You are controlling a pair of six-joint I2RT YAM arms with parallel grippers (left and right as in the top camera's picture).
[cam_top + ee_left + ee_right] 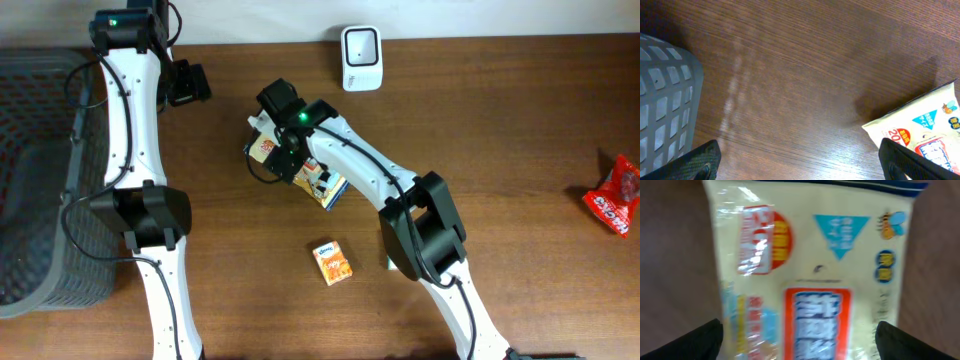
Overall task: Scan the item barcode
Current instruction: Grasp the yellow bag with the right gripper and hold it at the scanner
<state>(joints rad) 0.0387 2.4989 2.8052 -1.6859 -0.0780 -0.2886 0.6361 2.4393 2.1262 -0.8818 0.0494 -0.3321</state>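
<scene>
**Item 1. Cream plastic packet with red, blue and orange print** (322, 184)
- It lies flat on the dark brown wooden worktop (500, 120), left of centre.
- The right arm's wrist covers part of it, and a blue-edged corner shows beyond the arm.
- The left wrist view catches only one end of it, at the lower right.
- In the right wrist view it fills the frame, too blurred for the print to be read.

**Item 2. Right fingers** (690, 342)
- They are black and spread wide.
- They hang directly above the packet, with one tip showing at each side of it in the wrist view.
- Whether they touch the film cannot be told.

**Item 3. Left fingers** (695, 162)
- They are black and spread wide, with only bare worktop between the tips.
- They sit between the basket and the packet, apart from both.

**Item 4. White box-shaped barcode scanner** (360, 58)
- It stands at the far edge of the worktop, beyond the packet and to its right, well apart from it.

**Item 5. Grey plastic lattice basket** (40, 170)
- It sits at the left side, beside the left arm.

**Item 6. Small orange printed carton** (333, 262)
- It lies flat, nearer the front edge than the packet and apart from it, near the right arm's elbow.

**Item 7. Red crinkled snack bag** (613, 195)
- It lies at the far right edge, well apart from everything else.
</scene>
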